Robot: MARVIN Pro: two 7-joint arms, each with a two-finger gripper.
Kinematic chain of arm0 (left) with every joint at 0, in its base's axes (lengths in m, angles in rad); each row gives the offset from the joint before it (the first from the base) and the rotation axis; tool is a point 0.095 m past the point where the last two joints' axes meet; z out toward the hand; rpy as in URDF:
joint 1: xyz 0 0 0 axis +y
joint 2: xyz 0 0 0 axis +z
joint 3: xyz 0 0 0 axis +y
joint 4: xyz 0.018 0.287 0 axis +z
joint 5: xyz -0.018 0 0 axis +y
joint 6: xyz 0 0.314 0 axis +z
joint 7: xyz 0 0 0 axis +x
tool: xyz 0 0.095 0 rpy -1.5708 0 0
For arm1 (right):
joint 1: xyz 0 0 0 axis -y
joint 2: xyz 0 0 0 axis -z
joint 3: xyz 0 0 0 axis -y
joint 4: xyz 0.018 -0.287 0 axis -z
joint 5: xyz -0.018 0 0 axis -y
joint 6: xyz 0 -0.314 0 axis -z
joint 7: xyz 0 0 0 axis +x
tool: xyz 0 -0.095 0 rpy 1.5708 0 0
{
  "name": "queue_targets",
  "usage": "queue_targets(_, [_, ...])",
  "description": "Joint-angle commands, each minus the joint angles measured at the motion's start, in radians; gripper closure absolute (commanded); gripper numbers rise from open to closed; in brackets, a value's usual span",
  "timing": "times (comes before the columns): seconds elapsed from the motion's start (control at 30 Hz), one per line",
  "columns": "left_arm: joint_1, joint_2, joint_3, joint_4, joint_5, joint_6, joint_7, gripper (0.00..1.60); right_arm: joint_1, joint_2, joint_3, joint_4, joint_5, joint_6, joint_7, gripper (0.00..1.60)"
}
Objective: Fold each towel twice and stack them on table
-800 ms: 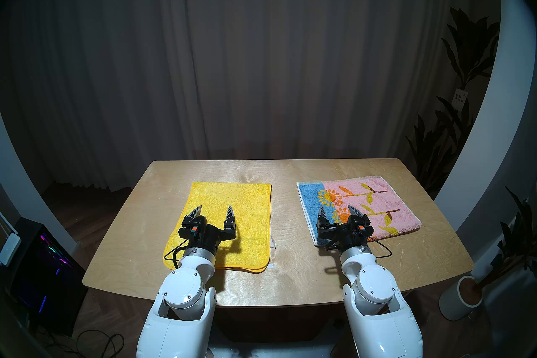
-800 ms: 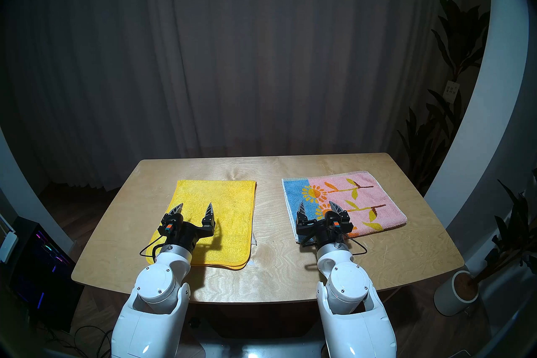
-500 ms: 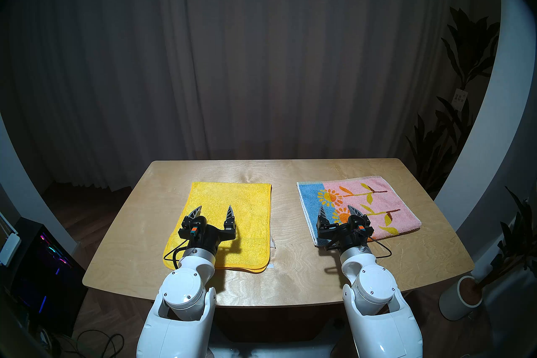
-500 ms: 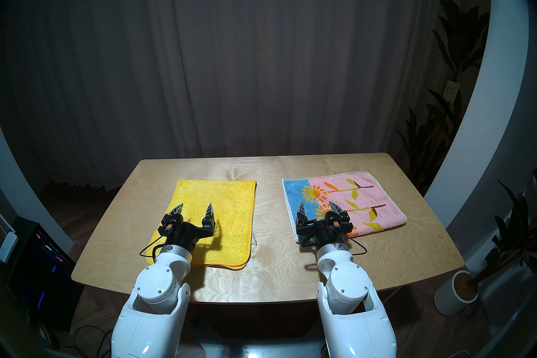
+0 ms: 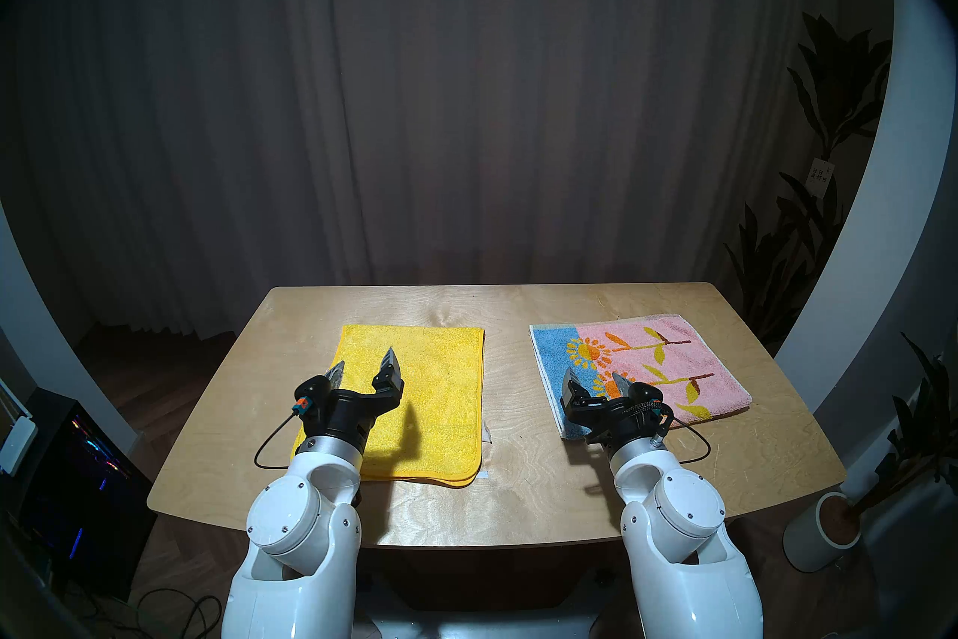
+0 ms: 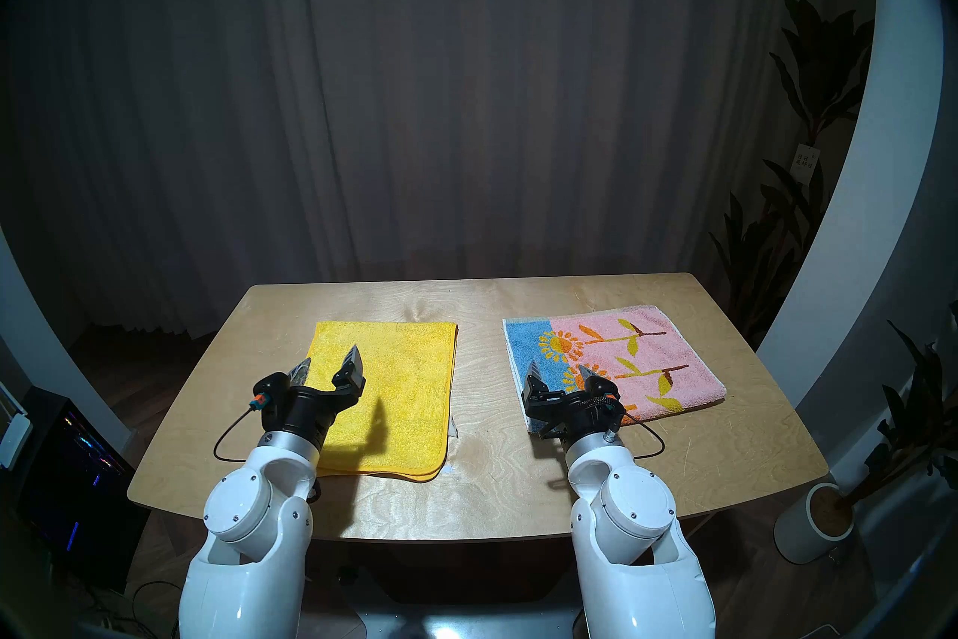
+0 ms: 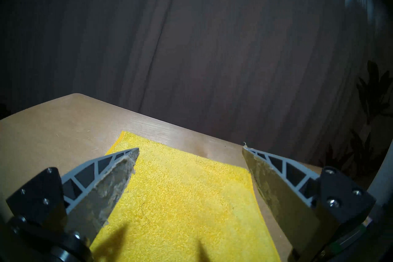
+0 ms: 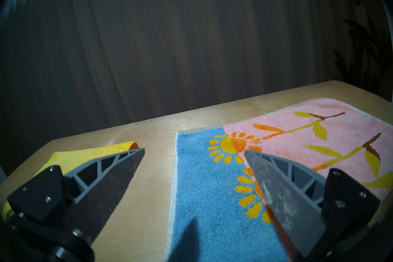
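While both towels lie flat and apart on the grained plywood table (image 5: 508, 420), the left hand (image 5: 365, 363) hovers wide open and empty over the fluffy yellow towel (image 5: 440, 394); the right hand (image 5: 596, 378), equally spread, over the pink sunflower towel (image 5: 668, 363), whose terry loops only the wrist view shows.

Both arms wear glossy white rounded shells with round joint caps dotted with small screws. A silver metal ring joins each white wrist to a black hand. The left gripper (image 5: 365, 362) and right gripper (image 5: 596, 378) carry grey pointed fingers (image 7: 110, 172) with triangular ribbed cut-outs, bolted into black brackets. A thin black cable loops beside each wrist, and the left one has an orange-and-teal plug.
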Motion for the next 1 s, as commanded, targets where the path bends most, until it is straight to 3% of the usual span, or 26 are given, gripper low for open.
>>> queue_targets(0.0, [0.026, -0.033, -0.052, -0.071, -0.163, 0.021, -0.002, 0.00, 0.018, -0.017, 0.014, -0.093, 0.150, 0.091, 0.012, 0.00])
queue_targets(0.03, [0.026, -0.033, -0.052, -0.071, -0.163, 0.021, -0.002, 0.00, 0.018, -0.017, 0.014, -0.093, 0.150, 0.091, 0.012, 0.00])
queue_targets(0.1, [0.044, -0.049, -0.085, -0.081, -0.257, 0.040, 0.000, 0.00, 0.021, -0.022, 0.023, -0.116, 0.208, 0.144, 0.008, 0.00])
queue_targets(0.2, [0.056, -0.057, -0.105, -0.088, -0.312, 0.050, 0.001, 0.00, 0.024, -0.022, 0.029, -0.120, 0.252, 0.182, 0.001, 0.00])
queue_targets(0.3, [0.079, -0.076, -0.140, -0.106, -0.428, 0.082, 0.003, 0.00, 0.027, -0.029, 0.047, -0.119, 0.360, 0.274, -0.022, 0.00])
queue_targets(0.4, [0.087, -0.081, -0.151, -0.108, -0.481, 0.099, 0.008, 0.00, 0.025, -0.030, 0.053, -0.115, 0.404, 0.297, -0.026, 0.00])
queue_targets(0.6, [0.106, -0.097, -0.179, -0.115, -0.620, 0.146, 0.014, 0.00, 0.024, -0.038, 0.077, -0.103, 0.572, 0.416, -0.046, 0.00])
queue_targets(0.63, [0.113, -0.105, -0.190, -0.124, -0.659, 0.172, 0.020, 0.00, 0.030, -0.042, 0.091, -0.095, 0.639, 0.466, -0.054, 0.00])
queue_targets(0.7, [0.116, -0.107, -0.193, -0.128, -0.673, 0.180, 0.024, 0.00, 0.031, -0.043, 0.094, -0.094, 0.657, 0.477, -0.061, 0.00])
queue_targets(0.87, [0.128, -0.120, -0.214, -0.154, -0.744, 0.229, 0.056, 0.00, 0.029, -0.048, 0.111, -0.103, 0.783, 0.557, -0.114, 0.00])
queue_targets(0.97, [0.111, -0.124, -0.236, -0.153, -0.812, 0.271, 0.088, 0.00, 0.024, -0.042, 0.086, -0.098, 0.857, 0.573, -0.166, 0.00])
